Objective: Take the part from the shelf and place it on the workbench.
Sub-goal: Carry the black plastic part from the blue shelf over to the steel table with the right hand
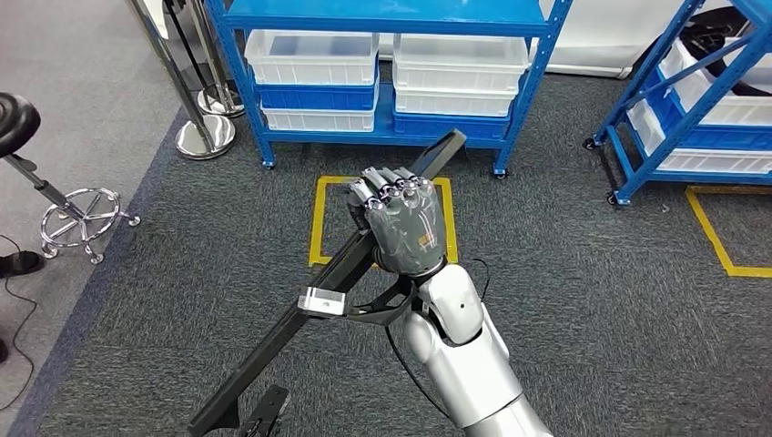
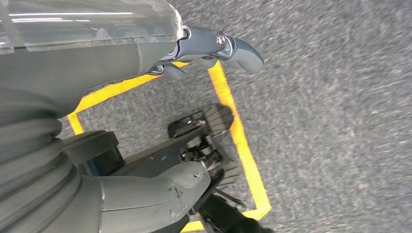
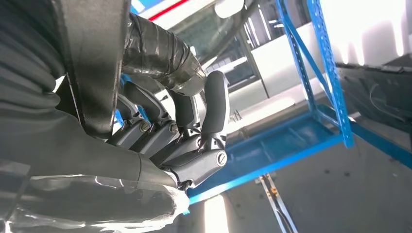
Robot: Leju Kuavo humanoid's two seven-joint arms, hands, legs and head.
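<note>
The part point(image 1: 291, 323) is a long black bar. It slants from the bottom edge of the head view up toward the blue shelf. My right hand point(image 1: 402, 218) grips it near its upper end, fingers wrapped around it, above the carpet. In the right wrist view the dark fingers point(image 3: 214, 107) and my taped thumb curl around the black bar point(image 3: 92, 63). My left hand point(image 2: 145, 194) hangs over the carpet holding nothing, its thumb and a finger point(image 2: 240, 48) apart.
A blue shelf point(image 1: 523, 100) with white and blue bins point(image 1: 314, 59) stands straight ahead. A second blue shelf point(image 1: 637, 118) is at the right. A yellow tape square point(image 1: 319, 228) marks the grey carpet. A black stool point(image 1: 55, 182) and chrome post bases point(image 1: 205, 137) stand at the left.
</note>
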